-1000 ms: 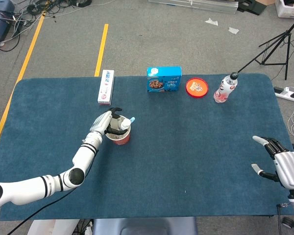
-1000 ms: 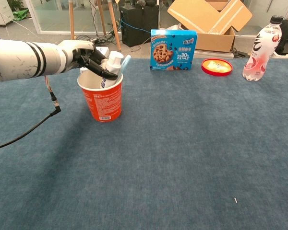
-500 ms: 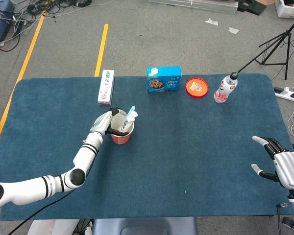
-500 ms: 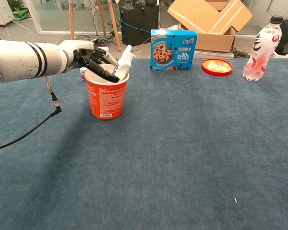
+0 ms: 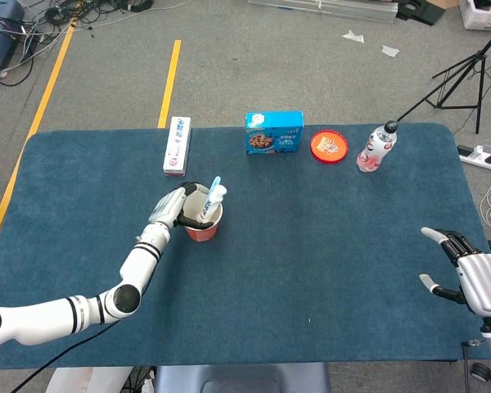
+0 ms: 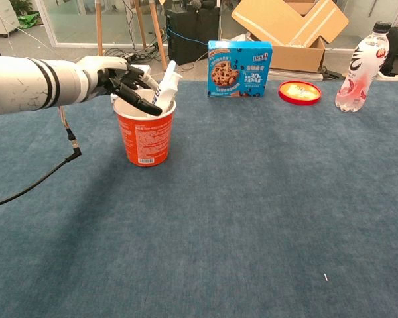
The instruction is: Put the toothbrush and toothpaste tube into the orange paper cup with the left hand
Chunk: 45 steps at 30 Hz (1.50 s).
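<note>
Legible text, chest view: cookie box [image 6: 239,68], blue, front panel carries a large "30" w/ Chinese characters beside it (too small to read). Cup [image 6: 143,136]: white printed block low on the wall, illegible. Bottle [image 6: 361,67]: dark mark on label, not readable. Red lid [image 6: 300,91]: printed graphic, no readable words. Head view: long box [image 5: 177,145] has print along its length, illegible at this res.

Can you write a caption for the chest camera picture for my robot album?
Left robot hand over the orange paper cup, white toothpaste tube and toothbrush sticking out.
</note>
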### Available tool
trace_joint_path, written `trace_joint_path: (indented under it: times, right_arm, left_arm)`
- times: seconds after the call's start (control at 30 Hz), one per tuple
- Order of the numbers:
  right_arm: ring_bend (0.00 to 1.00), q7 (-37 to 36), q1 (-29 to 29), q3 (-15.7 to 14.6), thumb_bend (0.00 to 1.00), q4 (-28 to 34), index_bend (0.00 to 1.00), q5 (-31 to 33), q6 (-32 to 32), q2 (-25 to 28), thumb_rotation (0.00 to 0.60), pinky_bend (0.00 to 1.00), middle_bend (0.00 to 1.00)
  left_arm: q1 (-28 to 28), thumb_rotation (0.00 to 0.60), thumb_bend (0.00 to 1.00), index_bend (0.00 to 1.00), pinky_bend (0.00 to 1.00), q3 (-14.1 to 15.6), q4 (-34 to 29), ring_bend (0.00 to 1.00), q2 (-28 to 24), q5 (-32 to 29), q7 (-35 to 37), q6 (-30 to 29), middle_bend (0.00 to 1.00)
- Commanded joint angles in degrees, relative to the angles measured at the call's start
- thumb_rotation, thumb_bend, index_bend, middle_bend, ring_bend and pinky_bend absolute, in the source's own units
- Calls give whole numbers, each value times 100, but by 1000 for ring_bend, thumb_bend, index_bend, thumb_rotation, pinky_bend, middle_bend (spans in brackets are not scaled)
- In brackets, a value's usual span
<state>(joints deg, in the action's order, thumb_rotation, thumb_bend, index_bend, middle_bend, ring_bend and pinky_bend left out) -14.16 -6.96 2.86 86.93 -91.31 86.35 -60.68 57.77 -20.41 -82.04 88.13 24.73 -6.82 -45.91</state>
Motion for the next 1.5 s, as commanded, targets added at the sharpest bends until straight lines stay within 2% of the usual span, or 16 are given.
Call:
trace_joint_path:
  times: [0.03, 0.47, 0.67, 0.9, 1.1, 1.3, 1.5]
  right_arm:
    - [223, 9, -2, -3, 166, 4, 216, -5, -3, 0, 600, 523, 260]
    - [223, 77, -8, -23, 166, 17, 216, -43, -5, -15, 600, 523, 260]
    - [223, 106, -2, -36, 166, 27, 216, -75, 17, -25, 600, 523, 259]
    - [223, 150, 7, -55, 166, 43, 216, -120, 48, -36, 600, 522, 260]
    - [223, 210, 15, -55, 166, 52, 216, -124, 70, -55, 600, 522, 260]
    - [223, 359, 8, -47, 166, 62, 216, -92, 40, -94, 600, 523, 260]
    - [223, 485, 13, -27, 166, 76, 216, -40, 31, -127, 600, 522, 260]
  left_arm:
    - [-50, 600, 105, 29, 0, 5, -87, 0, -56, 31, 15, -43, 155]
    - [-233, 600, 105, 32, 0, 9, -440, 0, -282, 117, 37, -256, 155]
    - [-366, 600, 106, 33, 0, 13, -789, 0, -493, 138, 1, -479, 155]
    - [-625, 600, 105, 33, 0, 116, -1575, 0, -1034, 95, -191, -845, 155]
    - [-927, 600, 106, 33, 0, 328, -2451, 0, -1863, 158, -449, -1037, 155]
    - [-1351, 600, 105, 33, 0, 679, -3142, 0, -2640, 795, -550, -1151, 148]
    - [-1984, 600, 105, 35, 0, 1096, -3486, 0, -3150, 2215, -447, -1532, 137]
